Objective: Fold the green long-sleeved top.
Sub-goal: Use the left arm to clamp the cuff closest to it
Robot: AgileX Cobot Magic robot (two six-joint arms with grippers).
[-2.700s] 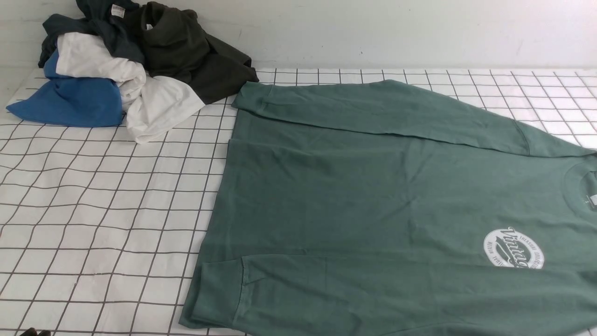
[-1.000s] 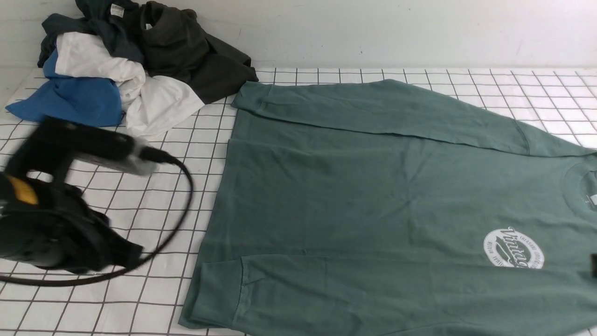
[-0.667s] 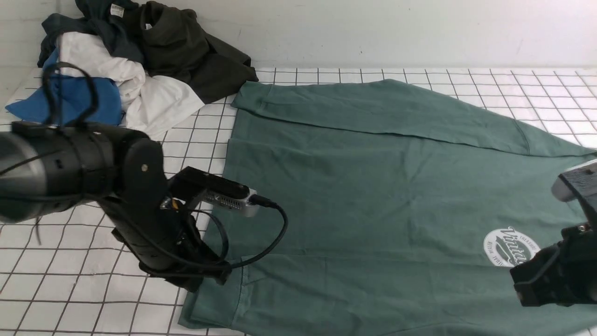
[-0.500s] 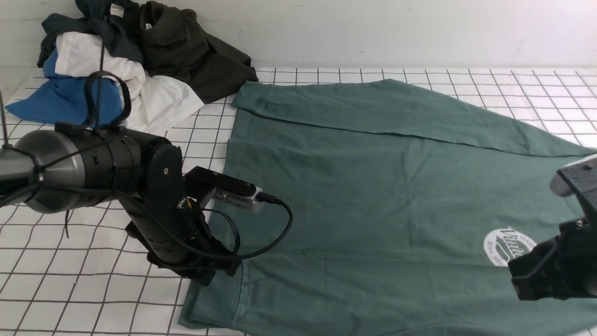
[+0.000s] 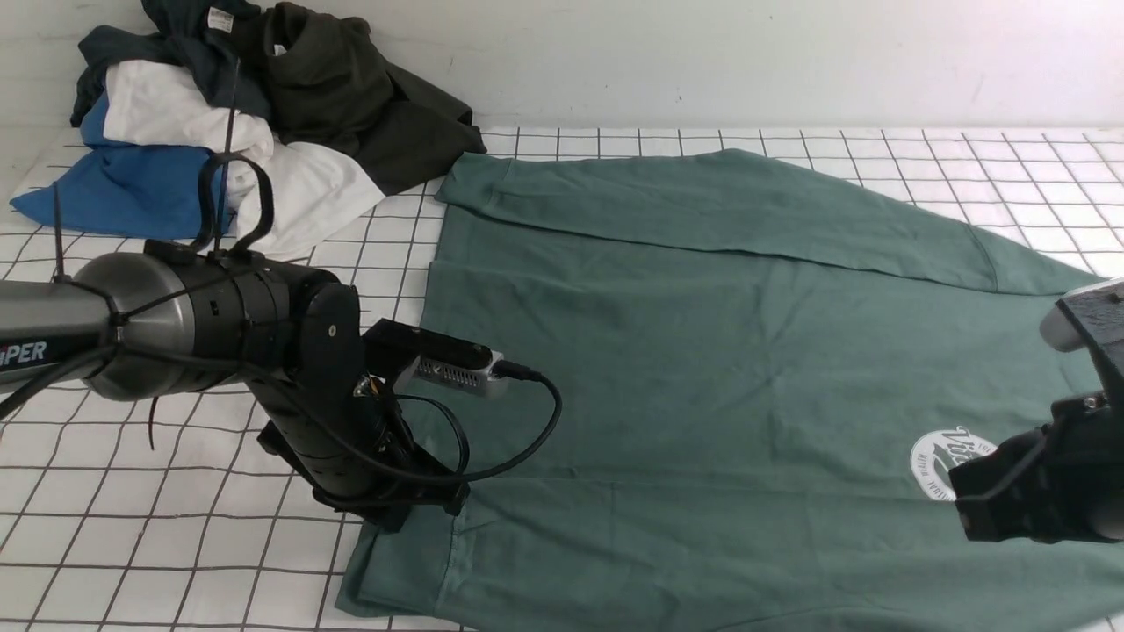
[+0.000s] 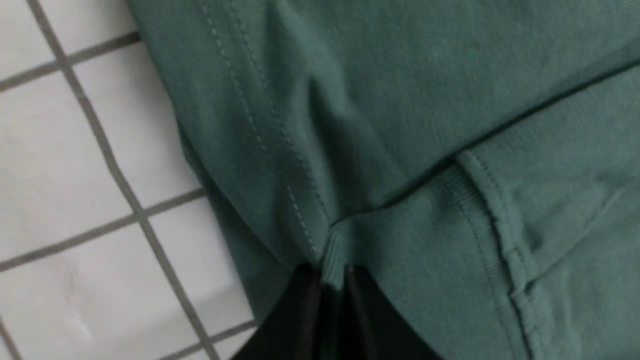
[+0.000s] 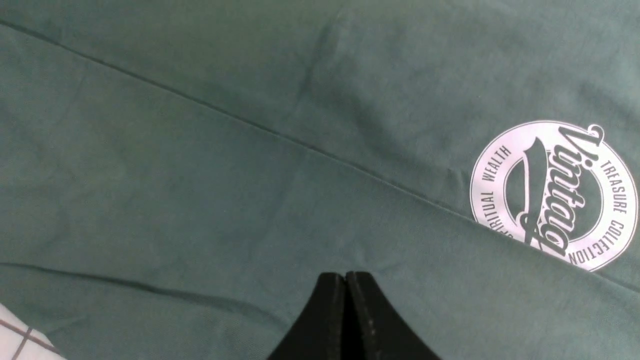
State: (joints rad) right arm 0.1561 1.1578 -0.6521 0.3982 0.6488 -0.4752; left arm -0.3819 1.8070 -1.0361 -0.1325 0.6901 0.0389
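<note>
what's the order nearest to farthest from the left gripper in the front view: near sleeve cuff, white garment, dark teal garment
1. near sleeve cuff of the green long-sleeved top: pinched in the left gripper itself.
2. white garment: far left, well ahead of the gripper.
3. dark teal garment: far left too, behind the white one.
</note>
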